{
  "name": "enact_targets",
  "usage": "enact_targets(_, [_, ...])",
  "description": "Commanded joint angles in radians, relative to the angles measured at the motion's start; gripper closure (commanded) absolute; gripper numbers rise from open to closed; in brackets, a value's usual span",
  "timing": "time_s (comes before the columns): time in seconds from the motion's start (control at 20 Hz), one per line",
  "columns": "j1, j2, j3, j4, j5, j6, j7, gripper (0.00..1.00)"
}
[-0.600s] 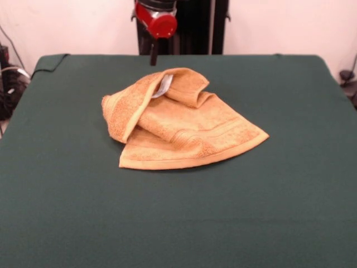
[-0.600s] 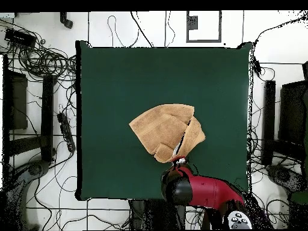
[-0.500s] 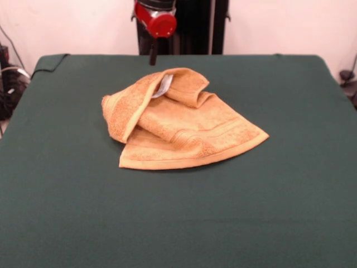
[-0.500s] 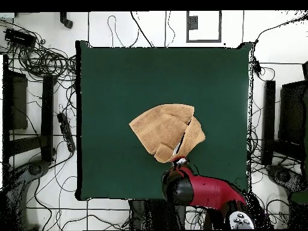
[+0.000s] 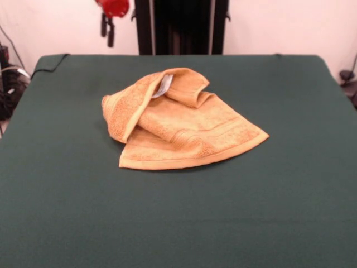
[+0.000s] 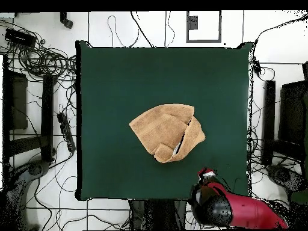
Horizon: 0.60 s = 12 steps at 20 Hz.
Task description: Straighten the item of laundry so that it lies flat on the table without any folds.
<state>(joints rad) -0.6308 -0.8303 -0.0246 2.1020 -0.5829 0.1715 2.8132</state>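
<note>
**Quick headcount of what's on the bench**

Pretty short list, honestly. One towel, the orange-tan terry kind, and it's the only piece of laundry anywhere. It has one little white care label peeking out of the fold. One table with the dark green cloth top. One robot arm, red and black, carrying one gripper. That's the whole count, nothing comes in pairs.

Light: even, fairly bright and soft in both my views.
Shadows: a thin dark one under the towel's near edge.
Glare: I see no hot spots on the table.
Focus: front view slightly soft throughout.
</note>
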Motion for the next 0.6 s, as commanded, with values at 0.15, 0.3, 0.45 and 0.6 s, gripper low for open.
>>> enact_targets(0.15, [-0.104,-0.087,0.232,0.176,-0.118,0.186,-0.364,0.0])
enact_targets(0.3, [-0.135,-0.045,0.281,0.166,-0.188,0.133,-0.336,0.0])
enact_targets(0.45, [-0.109,-0.019,0.271,0.134,-0.265,0.073,-0.27,0.0])
enact_targets(0.6, [-0.078,-0.01,0.261,0.126,-0.28,0.071,-0.208,0.0])
